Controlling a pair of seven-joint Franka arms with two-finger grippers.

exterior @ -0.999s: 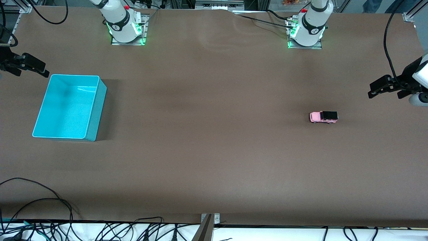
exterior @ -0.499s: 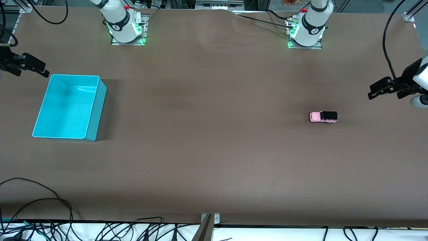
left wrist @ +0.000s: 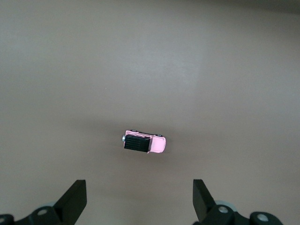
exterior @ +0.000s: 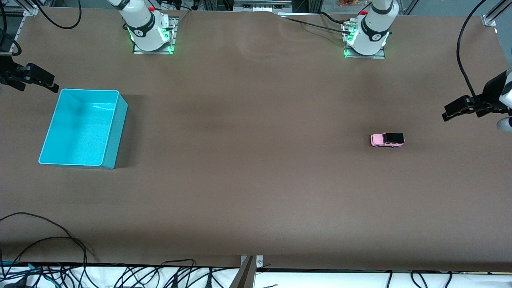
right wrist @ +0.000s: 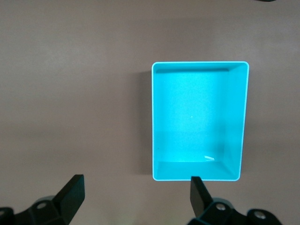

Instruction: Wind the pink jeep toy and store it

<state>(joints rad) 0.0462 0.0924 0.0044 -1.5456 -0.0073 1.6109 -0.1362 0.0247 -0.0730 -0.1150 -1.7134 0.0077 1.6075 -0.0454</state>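
The pink jeep toy [exterior: 387, 139], pink with a black roof, stands on the brown table toward the left arm's end; it also shows in the left wrist view [left wrist: 144, 142]. My left gripper [exterior: 450, 112] is open and empty, up in the air over the table's end, apart from the jeep; its own view shows it [left wrist: 139, 199] with jaws wide apart. The turquoise bin [exterior: 48, 158] sits empty toward the right arm's end and shows in the right wrist view [right wrist: 154, 140]. My right gripper [exterior: 50, 85] is open and empty, over the table beside the bin's corner [right wrist: 136, 197].
The two arm bases [exterior: 150, 34] [exterior: 366, 38] stand along the table's top edge. Cables [exterior: 48, 272] lie along the table's near edge. A metal bracket [exterior: 250, 264] sits at the middle of that edge.
My left gripper has drifted slightly toward the table's end and a little lower in the front view. The jeep, the bin and the right gripper have not moved.
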